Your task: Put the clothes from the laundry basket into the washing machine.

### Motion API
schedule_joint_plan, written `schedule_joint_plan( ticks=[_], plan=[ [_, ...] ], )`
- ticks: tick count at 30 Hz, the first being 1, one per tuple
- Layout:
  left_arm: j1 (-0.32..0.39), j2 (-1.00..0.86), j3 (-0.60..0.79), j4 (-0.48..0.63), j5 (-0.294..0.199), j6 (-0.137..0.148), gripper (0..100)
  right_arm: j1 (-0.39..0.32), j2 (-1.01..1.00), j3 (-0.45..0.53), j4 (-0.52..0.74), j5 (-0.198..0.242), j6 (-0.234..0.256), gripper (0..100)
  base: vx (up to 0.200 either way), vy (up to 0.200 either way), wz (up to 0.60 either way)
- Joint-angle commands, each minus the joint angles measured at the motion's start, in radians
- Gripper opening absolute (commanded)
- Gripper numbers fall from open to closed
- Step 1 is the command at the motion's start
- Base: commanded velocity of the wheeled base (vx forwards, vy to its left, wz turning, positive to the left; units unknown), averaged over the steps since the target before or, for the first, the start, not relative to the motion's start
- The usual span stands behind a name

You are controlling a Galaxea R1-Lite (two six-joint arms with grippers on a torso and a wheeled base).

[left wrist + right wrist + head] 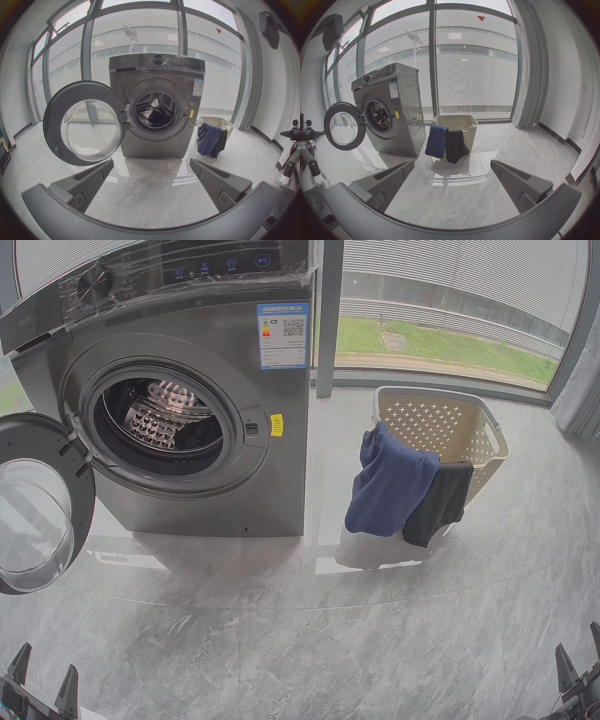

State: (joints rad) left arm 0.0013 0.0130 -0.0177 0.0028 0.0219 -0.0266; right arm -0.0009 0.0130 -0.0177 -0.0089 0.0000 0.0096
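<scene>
A grey front-loading washing machine (pixel 187 396) stands at the left with its round door (pixel 37 502) swung wide; something dark lies inside the drum (pixel 197 434). To its right a beige laundry basket (pixel 450 421) sits on the floor by the window. A blue garment (pixel 387 484) and a black garment (pixel 440 502) hang over its near rim. My left gripper (pixel 44 677) is open low at the near left, far from the machine. My right gripper (pixel 581 655) is open at the near right, well short of the basket. Both are empty.
Grey marble-look floor (pixel 300 627) stretches between me and the machine and basket. Floor-to-ceiling windows (pixel 450 309) run behind them, and a grey curtain (pixel 581 396) hangs at the far right.
</scene>
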Motion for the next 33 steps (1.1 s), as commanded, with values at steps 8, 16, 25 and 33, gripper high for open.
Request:
schedule_joint_plan(
  ticks=[8,16,25,33],
  plan=[
    [-0.001,-0.013,0.016,0.0,0.0,-0.004,100,-0.001,-0.001,0.018,0.0,0.0,0.0,100,0.0,-0.125,0.0],
    [0.0,-0.011,0.016,0.0,0.0,-0.009,100,-0.001,-0.001,0.018,0.0,0.0,0.0,100,0.125,0.0,0.0],
    [0.0,-0.011,0.016,0.0,0.0,-0.009,100,0.001,-0.001,0.018,0.0,0.0,0.0,100,0.2,0.0,0.0],
    [0.0,-0.011,0.016,0.0,0.0,-0.01,100,-0.001,-0.001,0.018,0.0,0.0,0.0,100,0.025,-0.025,0.0]
  ],
)
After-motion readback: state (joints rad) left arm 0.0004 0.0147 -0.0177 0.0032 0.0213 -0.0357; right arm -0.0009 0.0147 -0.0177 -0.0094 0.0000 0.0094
